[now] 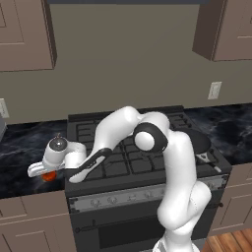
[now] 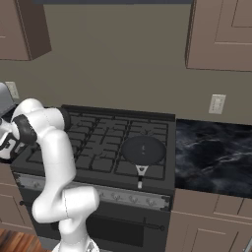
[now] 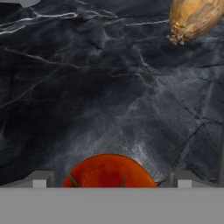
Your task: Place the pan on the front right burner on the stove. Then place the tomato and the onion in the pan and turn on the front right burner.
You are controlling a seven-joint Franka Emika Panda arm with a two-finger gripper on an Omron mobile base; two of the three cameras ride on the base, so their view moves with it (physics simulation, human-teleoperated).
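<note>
The dark pan (image 2: 143, 150) sits on the front right burner (image 2: 160, 173) of the stove (image 2: 98, 142), its short handle pointing at the stove's front edge. In the left base view the arm half hides the pan (image 1: 201, 140). My arm reaches left over the black marble counter (image 1: 19, 147). My gripper (image 1: 47, 172) hangs open just above the red tomato (image 1: 48, 176). In the hand view the tomato (image 3: 109, 171) lies between the two fingertips (image 3: 40, 179), untouched by either. The tan onion (image 3: 194, 17) lies farther off on the marble, at the top right of that view.
A silver strip of knobs (image 1: 123, 199) runs along the stove's front above the oven door. More marble counter (image 2: 216, 152) lies right of the stove. Wall cupboards (image 2: 221, 34) hang above both sides, and an outlet (image 2: 216, 104) is on the wall.
</note>
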